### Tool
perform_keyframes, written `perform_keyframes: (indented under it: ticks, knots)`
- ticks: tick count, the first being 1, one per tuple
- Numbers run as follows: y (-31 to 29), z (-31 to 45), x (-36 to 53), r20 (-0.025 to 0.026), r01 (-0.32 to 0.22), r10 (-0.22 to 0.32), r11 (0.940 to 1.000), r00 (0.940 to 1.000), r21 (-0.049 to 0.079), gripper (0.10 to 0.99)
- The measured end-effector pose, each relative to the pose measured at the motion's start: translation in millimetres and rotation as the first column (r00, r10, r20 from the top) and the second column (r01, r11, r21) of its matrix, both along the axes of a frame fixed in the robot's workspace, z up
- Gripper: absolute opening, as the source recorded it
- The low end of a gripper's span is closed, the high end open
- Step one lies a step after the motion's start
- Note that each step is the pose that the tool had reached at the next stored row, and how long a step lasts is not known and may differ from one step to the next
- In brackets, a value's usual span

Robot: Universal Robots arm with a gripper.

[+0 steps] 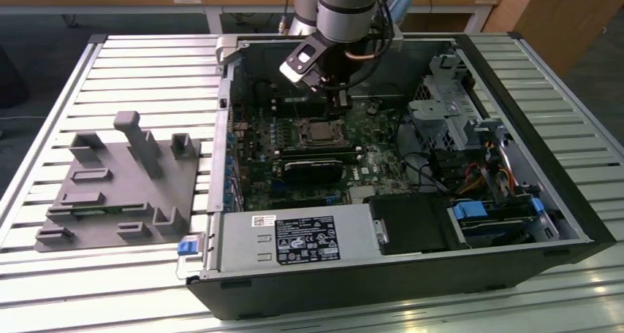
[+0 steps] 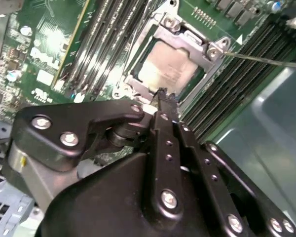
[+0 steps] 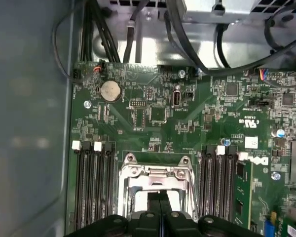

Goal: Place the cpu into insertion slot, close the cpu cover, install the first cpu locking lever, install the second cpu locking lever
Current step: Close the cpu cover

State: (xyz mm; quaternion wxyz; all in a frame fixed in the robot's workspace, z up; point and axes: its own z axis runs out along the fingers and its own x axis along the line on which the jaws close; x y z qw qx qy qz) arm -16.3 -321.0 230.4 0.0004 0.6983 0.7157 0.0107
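- Noted jaws pressed together, holding nothing; gripper (image 2: 162,98) tip at the cpu cover (image 2: 187,42) edge, contact unclear.
- Found cpu (image 2: 168,71) seated in the insertion slot (image 1: 305,131), cover down over it.
- Saw one locking lever (image 2: 261,59) sticking out free; judged lever steps unfinished.

Insertion slot (image 1: 302,131) hemmed: mem slots (image 3: 91,187) both sides, cables (image 3: 185,29) nr.

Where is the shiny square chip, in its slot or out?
In. In the second wrist view the cpu lies flat under the cpu cover, its silvery top showing through the window.
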Motion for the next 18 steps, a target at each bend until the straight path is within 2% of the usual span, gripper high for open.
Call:
perform_keyframes:
  ticks: [3, 5, 12, 18]
  knots:
    - [0.0, -5.3, -0.3, -0.0024, 0.000, 0.000, 1.0000, 1.0000, 0.000, 0.106]
    - [0.0, -6.2, -2.1, -0.0025, 0.000, 0.000, 1.0000, 1.0000, 0.002, 0.106]
    - [0.1, -9.0, -17.5, -0.0024, 0.000, 0.000, 1.0000, 1.0000, 0.003, 0.106]
    - [0.0, -16.6, -20.2, -0.0028, 0.000, 0.000, 1.0000, 1.0000, 0.002, 0.106]
